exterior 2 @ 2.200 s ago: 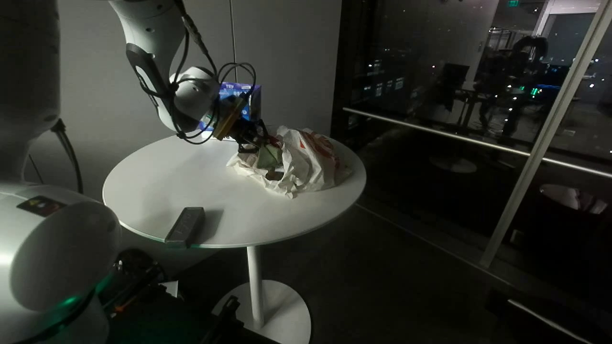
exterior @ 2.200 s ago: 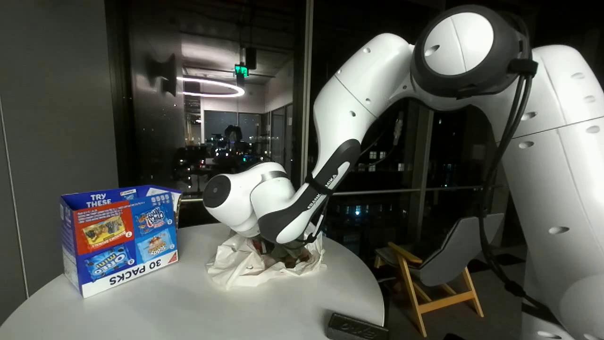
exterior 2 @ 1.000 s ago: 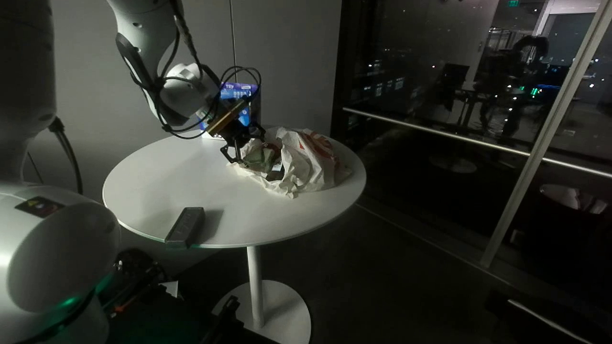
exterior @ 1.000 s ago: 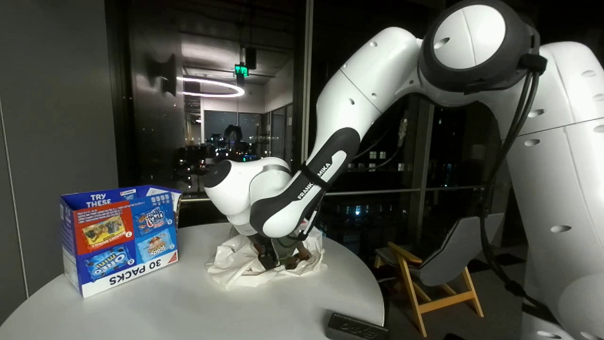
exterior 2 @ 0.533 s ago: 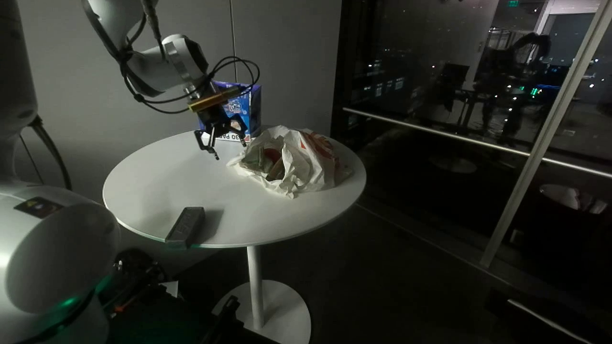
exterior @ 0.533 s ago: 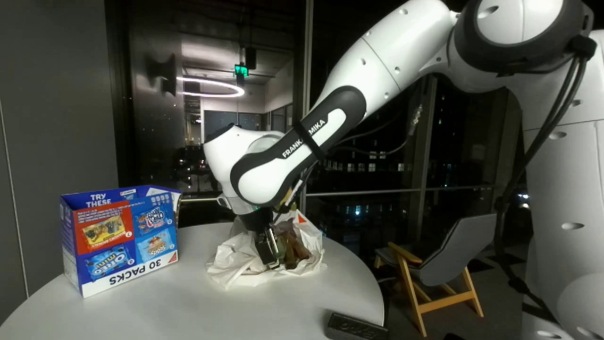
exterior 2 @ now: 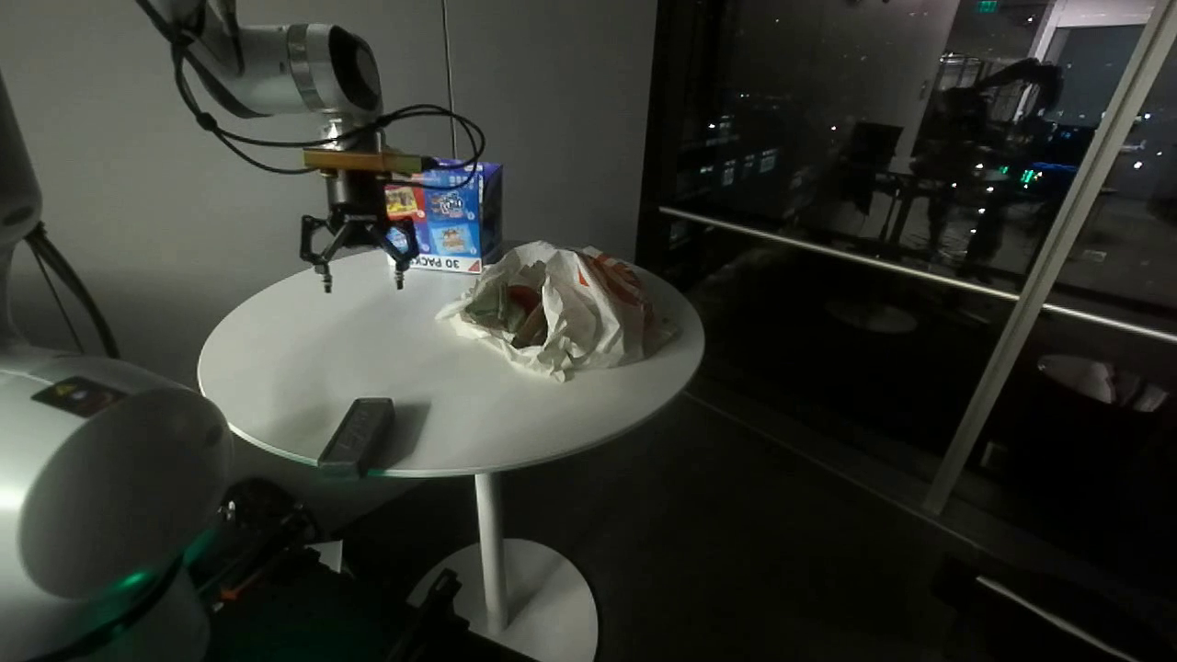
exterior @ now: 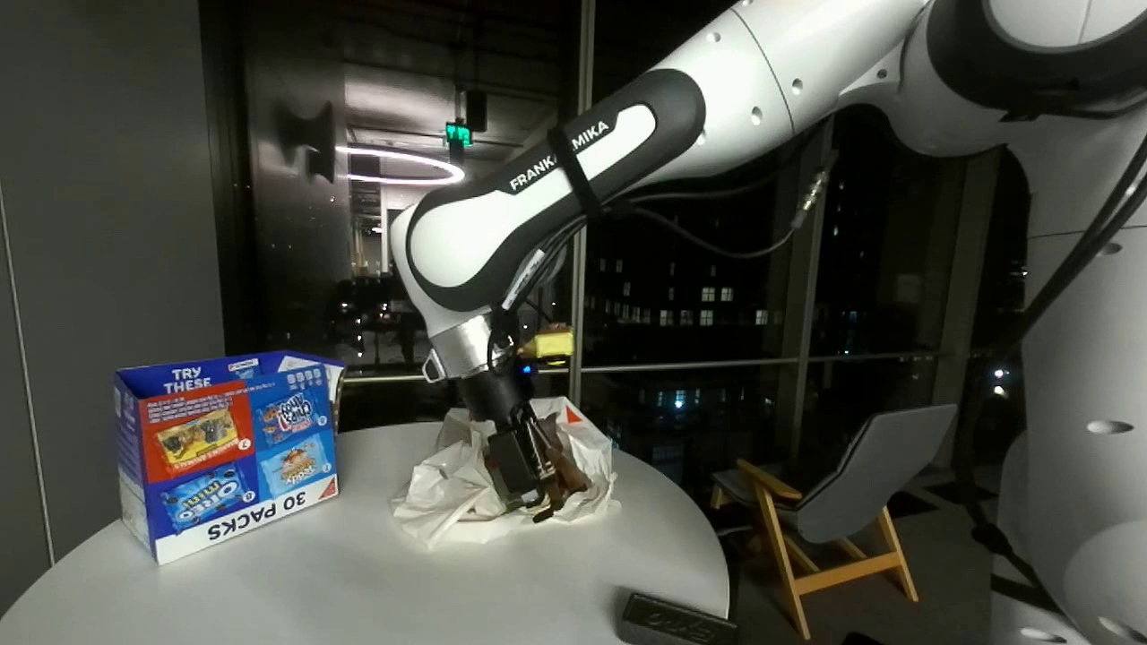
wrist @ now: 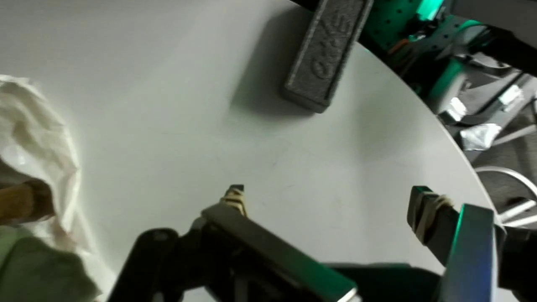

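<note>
Nearest in an exterior view, a dark grey lettered block (exterior 2: 357, 437) sits lower left on the rim of the round white table (exterior 2: 285, 368). Beyond it, upper left, I've just drawn my black two-fingered gripper (exterior 2: 363, 284) clear of the crumpled white bag (exterior 2: 593, 317) mid-frame, jaws spread, holding nothing. So the soft-looking dull green item (exterior 2: 494, 311) remains in the bag's mouth. Farther back stands a blue cardboard snack box (exterior 2: 451, 207).

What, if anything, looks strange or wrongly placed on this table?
The snack box seems to stand upside down: its "30 PACKS" print is inverted. The dark whiteboard eraser sits at the edge of the table, perhaps jutting past it. The white bag is crumpled with its mouth open, but I see nothing spilled.
</note>
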Motion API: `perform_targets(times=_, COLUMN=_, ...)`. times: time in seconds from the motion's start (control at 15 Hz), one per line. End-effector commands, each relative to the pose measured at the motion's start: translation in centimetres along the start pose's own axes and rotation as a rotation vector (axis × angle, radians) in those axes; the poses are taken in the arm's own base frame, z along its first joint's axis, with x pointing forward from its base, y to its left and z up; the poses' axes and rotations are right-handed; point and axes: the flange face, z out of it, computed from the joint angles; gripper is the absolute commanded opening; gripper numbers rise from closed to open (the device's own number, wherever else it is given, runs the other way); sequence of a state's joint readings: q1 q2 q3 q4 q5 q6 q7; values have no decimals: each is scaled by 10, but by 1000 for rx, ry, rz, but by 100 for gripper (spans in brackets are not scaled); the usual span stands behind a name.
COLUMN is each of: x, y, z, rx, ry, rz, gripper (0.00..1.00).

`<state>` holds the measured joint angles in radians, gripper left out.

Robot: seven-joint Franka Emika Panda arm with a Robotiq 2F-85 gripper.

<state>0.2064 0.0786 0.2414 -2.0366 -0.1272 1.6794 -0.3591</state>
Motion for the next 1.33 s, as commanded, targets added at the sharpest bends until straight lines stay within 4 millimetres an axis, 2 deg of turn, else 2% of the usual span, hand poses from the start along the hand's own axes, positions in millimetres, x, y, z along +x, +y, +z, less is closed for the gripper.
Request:
perform_targets(times=0.0, x=-6, y=-6, z=27, rx=198, ry=37, rz=48, gripper=100)
perform_targets(times=0.27, x=-28, y=2, z=91, rx=240, ry=69, rz=227, gripper=100)
perform_targets(times=0.33, x=-27, y=3, z=100, rx=217, ry=66, rz=206, gripper=100)
perform_targets(times=0.4, x=-12, y=6, z=89, rx=232, ry=36, rz=169, gripper=100)
perform_targets(times=0.47, x=-15, y=8, z=101, rx=237, ry=27, rz=175, gripper=100)
perform_targets(times=0.53, x=-14, y=8, z=103, rx=240, ry=24, rz=175, gripper=100)
perform_targets(times=0.8, x=-11, y=7, z=97, rx=233, ry=33, rz=169, gripper=100)
perform_targets(times=1.27, x=-36, y=11, z=111, rx=134, ry=56, rz=207, gripper=100)
